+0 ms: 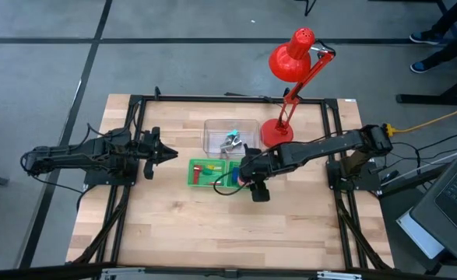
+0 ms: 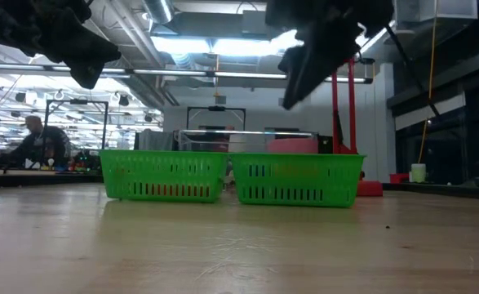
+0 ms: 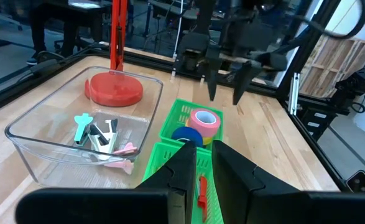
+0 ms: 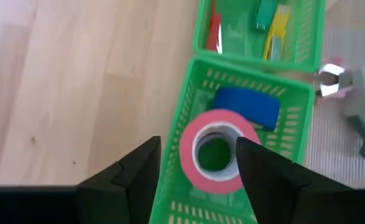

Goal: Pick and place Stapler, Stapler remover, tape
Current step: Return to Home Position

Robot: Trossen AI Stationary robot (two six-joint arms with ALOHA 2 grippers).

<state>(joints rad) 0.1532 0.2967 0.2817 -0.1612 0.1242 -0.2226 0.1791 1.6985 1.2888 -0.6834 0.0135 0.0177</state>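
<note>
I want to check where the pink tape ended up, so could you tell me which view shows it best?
The right wrist view: the pink tape lies flat in a green basket, hollow centre visible, between the open right gripper's fingers. The left wrist view shows it farther off; the high and low views do not show it clearly.

Looks like a lab or workshop hall. Exposed pipes and strip lights (image 2: pixel 223 45) overhead, benches crowded with gear, a person (image 2: pixel 37 139) seated far back. Up close, a wooden table (image 1: pixel 212 225) in a black frame, red desk lamp (image 1: pixel 292 58) alongside.

Grey floor (image 1: pixel 212 23), ceiling strip lights (image 2: pixel 215 45) overhead
</note>
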